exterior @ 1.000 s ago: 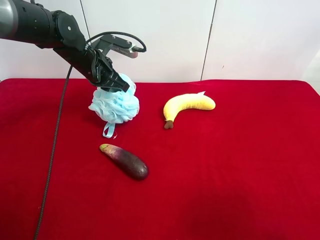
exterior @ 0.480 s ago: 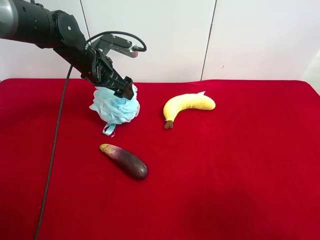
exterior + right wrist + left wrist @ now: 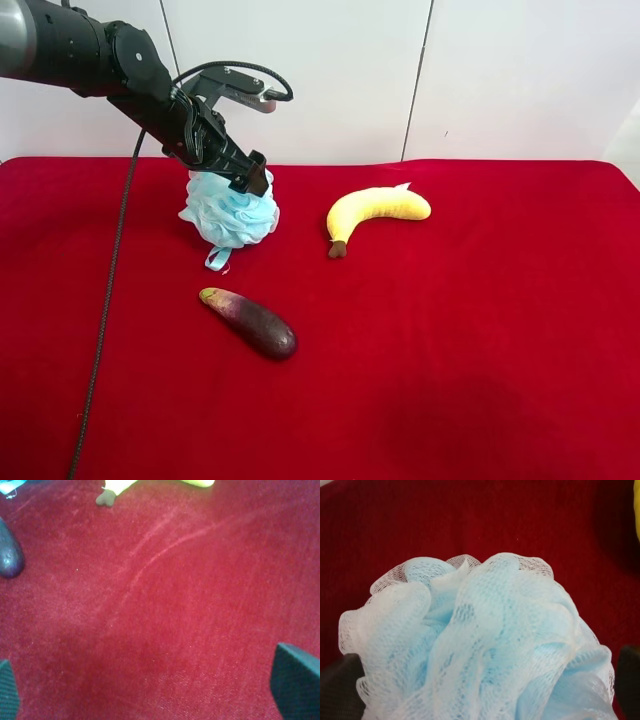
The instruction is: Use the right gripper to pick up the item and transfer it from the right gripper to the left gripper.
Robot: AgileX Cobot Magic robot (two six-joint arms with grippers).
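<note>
The light-blue mesh pouf rests on the red cloth at the back left, its ribbon loop lying in front of it. The left gripper, on the cable-trailing arm at the exterior high view's left, sits on top of the pouf. In the left wrist view the pouf fills the space between the wide-apart fingers; the jaws look open around it. The right gripper is open and empty over bare cloth, and it does not show in the exterior high view.
A yellow banana lies right of the pouf. A dark purple eggplant lies in front of it and also shows in the right wrist view. The left arm's cable hangs down to the cloth's left side. A white wall stands behind the table.
The left gripper's fingers have spread apart on top of the pouf. The pouf has settled slightly lower onto the cloth, and its ribbon now lies shorter.
</note>
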